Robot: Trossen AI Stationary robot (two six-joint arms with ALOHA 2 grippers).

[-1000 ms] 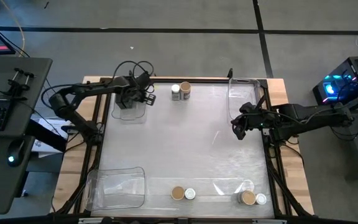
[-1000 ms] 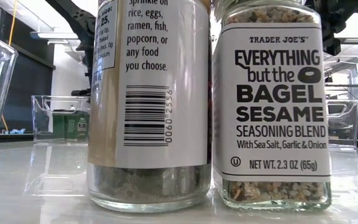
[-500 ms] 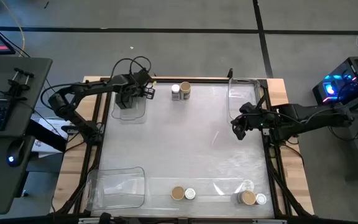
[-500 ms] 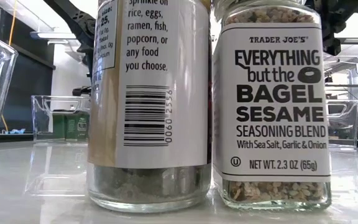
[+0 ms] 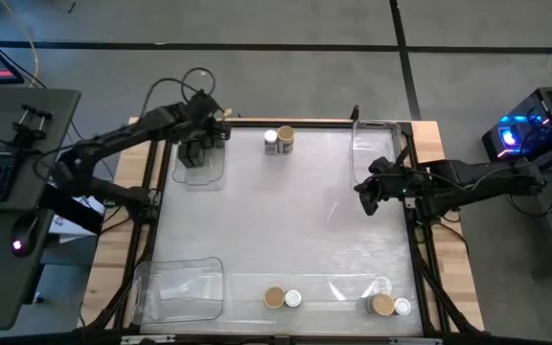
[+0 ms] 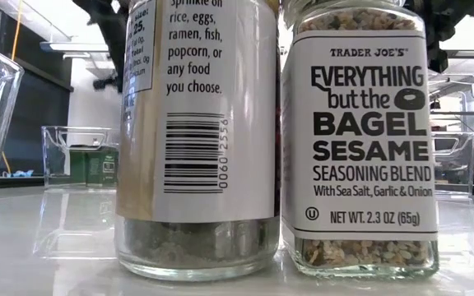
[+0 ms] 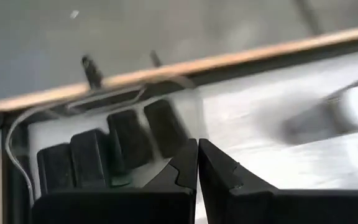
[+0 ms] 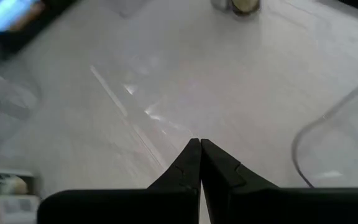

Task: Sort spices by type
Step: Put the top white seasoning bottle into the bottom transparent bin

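The table (image 5: 286, 220) is a pale square with a wooden rim. The left arm reaches over its far left corner, where the left gripper (image 5: 209, 129) hovers with fingers pressed shut and empty above a small clear bin (image 5: 200, 165); black boxes (image 7: 98, 155) stand in a row inside that bin. The right arm comes in over the right edge, and the right gripper (image 5: 364, 198) hangs there, fingers closed on nothing, beside a tall clear bin (image 5: 377, 153). Another clear bin (image 5: 180, 287) sits at the near left corner. At the far edge, two jars (image 5: 279, 141) stand touching. Along the near edge are two more pairs (image 5: 283, 298), each one tan-topped beside one white-topped.
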